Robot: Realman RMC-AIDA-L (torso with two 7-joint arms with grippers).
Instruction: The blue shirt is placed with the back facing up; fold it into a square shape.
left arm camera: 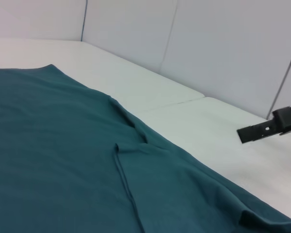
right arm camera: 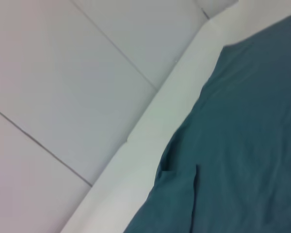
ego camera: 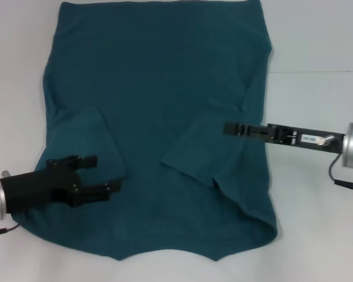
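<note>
White table [ego camera: 317, 247] bears the blue shirt [ego camera: 159, 117]; left hand [ego camera: 97, 176] open, right hand [ego camera: 232, 128] also open.

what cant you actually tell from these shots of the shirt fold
- Blue shirt: the far hem is cut off by the head view's top edge.
- Any print: hidden, since only plain fabric faces up.
- Right pincer: seen edge-on over the folded-in sleeve, so how wide it is open is unclear.
- Both wrist views: neither shows its own pincer's fingers.

White table [ego camera: 317, 47] carries blue shirt [ego camera: 165, 106], spread flat, plain side up. Both sleeves folded inward onto body. Collar end toward robot, hem at far edge. Faint seam crosses table surface right of shirt. Pale panel walls behind table in wrist views.
</note>
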